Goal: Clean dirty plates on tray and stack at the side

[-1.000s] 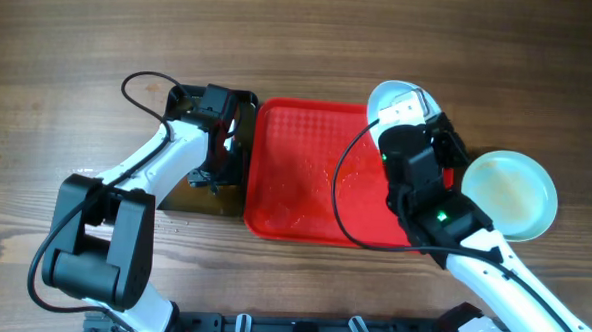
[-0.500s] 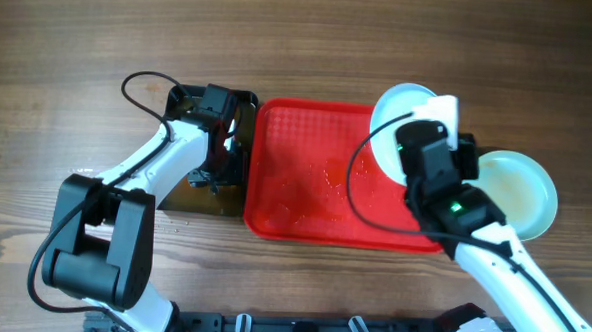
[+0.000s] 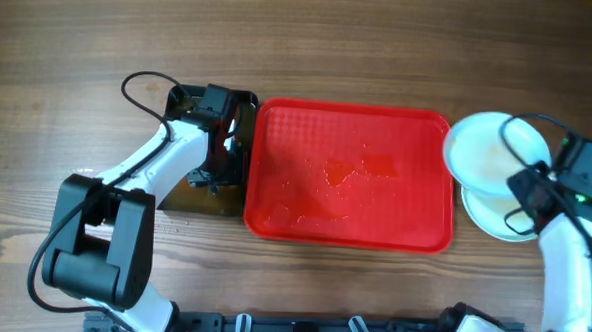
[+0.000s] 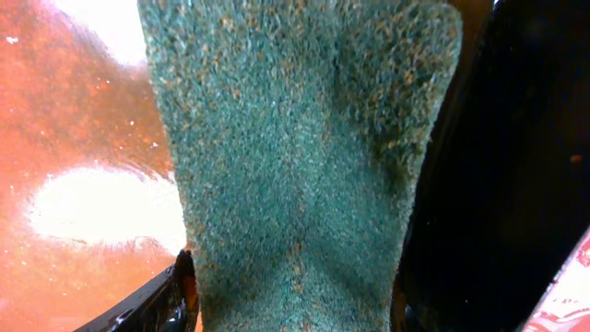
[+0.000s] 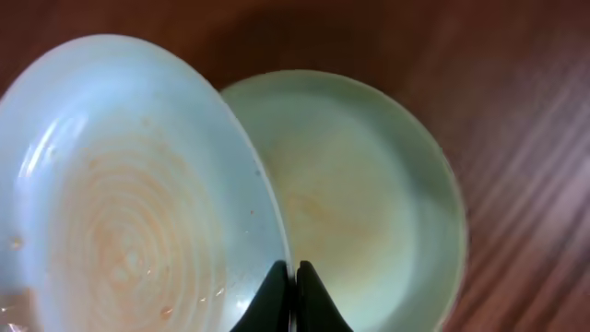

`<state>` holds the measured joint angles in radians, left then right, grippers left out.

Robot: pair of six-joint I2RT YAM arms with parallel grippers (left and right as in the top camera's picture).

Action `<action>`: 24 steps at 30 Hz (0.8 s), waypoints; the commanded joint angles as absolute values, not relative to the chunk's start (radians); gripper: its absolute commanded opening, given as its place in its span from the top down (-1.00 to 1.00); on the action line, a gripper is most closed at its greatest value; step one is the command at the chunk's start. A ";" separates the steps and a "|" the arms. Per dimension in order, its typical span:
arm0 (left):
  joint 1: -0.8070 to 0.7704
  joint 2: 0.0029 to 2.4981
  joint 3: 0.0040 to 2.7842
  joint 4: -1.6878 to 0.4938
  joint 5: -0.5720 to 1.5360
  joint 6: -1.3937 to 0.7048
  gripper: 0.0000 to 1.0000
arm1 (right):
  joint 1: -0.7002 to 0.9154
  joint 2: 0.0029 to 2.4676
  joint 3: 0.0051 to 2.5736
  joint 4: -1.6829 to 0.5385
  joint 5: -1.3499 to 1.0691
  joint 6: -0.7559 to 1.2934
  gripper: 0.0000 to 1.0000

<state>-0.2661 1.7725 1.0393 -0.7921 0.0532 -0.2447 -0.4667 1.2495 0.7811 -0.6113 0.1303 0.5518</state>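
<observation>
Bent at the elbow and stretched from the near-left corner up to the black tub [image 3: 179, 199], with the left gripper [image 4: 290, 309] pointed down inside it, just beside the left rim of the red tray [image 3: 394, 210]. Clenched there on a green scouring pad [image 4: 295, 157], as told only by the left wrist view: pad filling the frame, pinched between the black fingers [image 4: 161, 300] at the bottom edge, brownish water [image 4: 83, 111] on one side and the dark tub wall on the other. From overhead, hard to make out either pad or jaws beneath the wrist. Over at the far right, swung outward past the tray's right rim, forearm rising from the near edge, with the right gripper [image 5: 293, 275] closed on the rim of the held plate [image 3: 482, 149]. Carried tilted, off the tray, partly overlapping the lower plate [image 3: 489, 220] lying on the wooden table [image 3: 382, 40]. Shown close in the right wrist view: fingertips pressed together over the held plate's edge, faint orange rings across its centre, a pale brownish film on the lower plate behind. Touching or apart, impossible to say. Wet patches glinting on the tray's floor.
</observation>
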 commanded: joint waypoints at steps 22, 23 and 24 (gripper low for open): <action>-0.222 1.530 1.052 -0.759 0.010 -0.382 -1.00 | -0.171 1.198 0.802 -0.578 -0.250 0.126 -0.99; -0.222 1.530 1.052 -0.785 0.010 -0.411 -1.00 | -0.130 1.190 0.802 -0.601 -0.233 0.122 -0.99; -0.222 1.525 1.052 -0.830 0.016 -0.441 -1.00 | -0.084 1.184 0.802 -0.641 -0.226 0.122 -0.99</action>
